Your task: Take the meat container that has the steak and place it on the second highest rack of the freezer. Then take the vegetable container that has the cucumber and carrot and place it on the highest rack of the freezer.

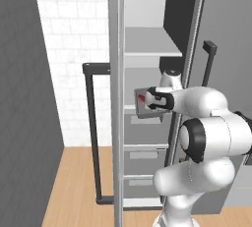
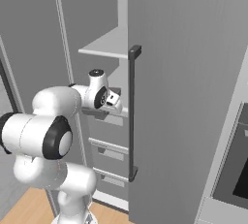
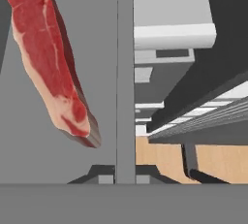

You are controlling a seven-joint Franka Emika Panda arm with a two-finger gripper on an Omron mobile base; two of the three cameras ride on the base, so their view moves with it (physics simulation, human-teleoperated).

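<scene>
— What carries things in front of me?
— The freezer: its highest rack is a flat grey board, a second board below, grey drawers under that (wooden floor beneath)

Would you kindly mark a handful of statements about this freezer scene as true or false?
1. The end effector holds the meat container with the steak in it. True.
2. The freezer door is shut. False: it stands open, showing shelves and drawers.
3. The highest rack carries a vegetable container. False: that shelf is bare.
4. The meat container is held in front of the freezer at about the level of the shelf below the highest rack. True.
5. The floor is wood-coloured. True.
</scene>
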